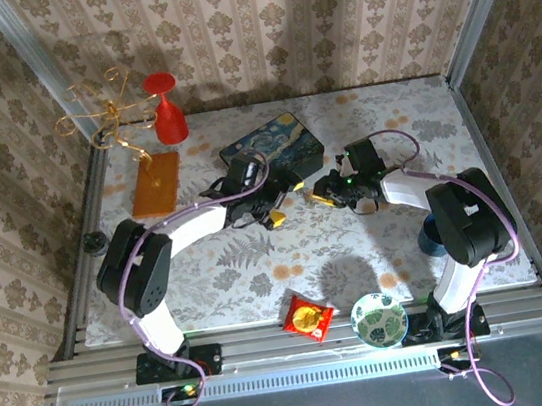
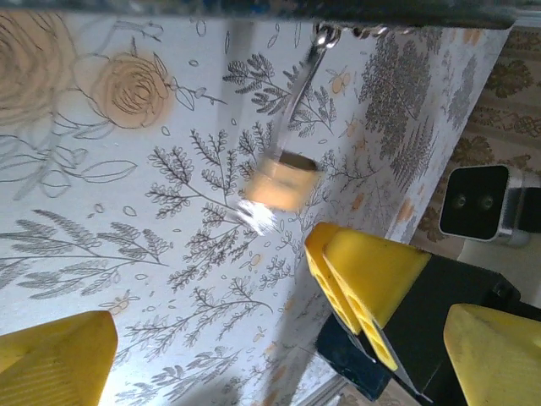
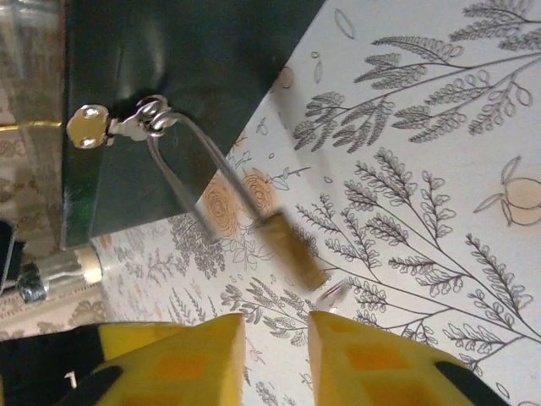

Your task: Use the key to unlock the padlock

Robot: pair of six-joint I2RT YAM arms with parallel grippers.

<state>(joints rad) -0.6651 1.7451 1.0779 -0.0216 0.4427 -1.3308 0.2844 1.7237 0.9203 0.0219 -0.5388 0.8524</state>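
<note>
The brass padlock [image 2: 283, 182] hangs blurred by its thin shackle [image 2: 300, 85] from the clasp of the dark blue box [image 3: 169, 76]. A silvery key [image 2: 258, 216] sticks out of its lower end. In the right wrist view the padlock [image 3: 292, 249] and key [image 3: 334, 294] are smeared too, just beyond my right gripper [image 3: 277, 359], whose fingers stand slightly apart with nothing between them. My left gripper [image 2: 275, 364] is spread wide open, empty, below the padlock. From above, the left gripper [image 1: 288, 202] and the right gripper [image 1: 323, 196] face each other in front of the box [image 1: 271, 147].
A red goblet [image 1: 167, 107] and a gold wire stand on an orange base [image 1: 155, 184] sit at the back left. A red snack packet [image 1: 307, 317] and a patterned bowl [image 1: 378, 319] lie near the front edge. A blue cup [image 1: 432, 236] stands by the right arm.
</note>
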